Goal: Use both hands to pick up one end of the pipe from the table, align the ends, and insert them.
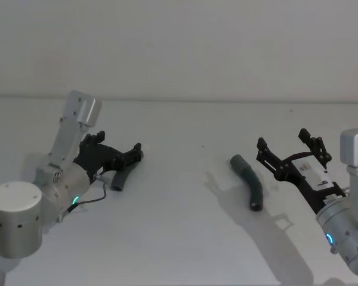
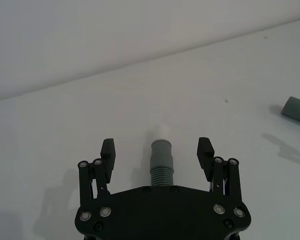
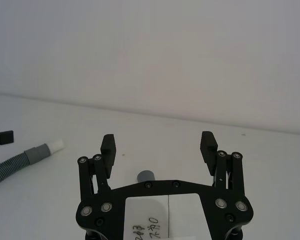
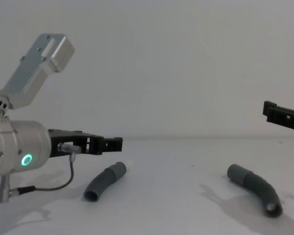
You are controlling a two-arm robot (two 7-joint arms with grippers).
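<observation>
The pipe lies on the table (image 1: 185,238) in two dark grey ribbed pieces. The shorter piece (image 1: 120,179) is at the left, and its narrow end with a pale tip (image 2: 162,131) shows past its grey cuff (image 2: 161,155). My left gripper (image 1: 134,155) hovers open just above this piece (image 4: 105,181), with a finger on either side in the left wrist view. The longer bent piece (image 1: 249,180) lies at the right. My right gripper (image 1: 282,138) hangs open above and beside it, over its plain grey end (image 3: 146,176).
A plain pale wall rises behind the table's far edge (image 1: 185,99). Open table surface separates the two pieces. A thin black cable (image 4: 44,186) loops from my left wrist close to the table.
</observation>
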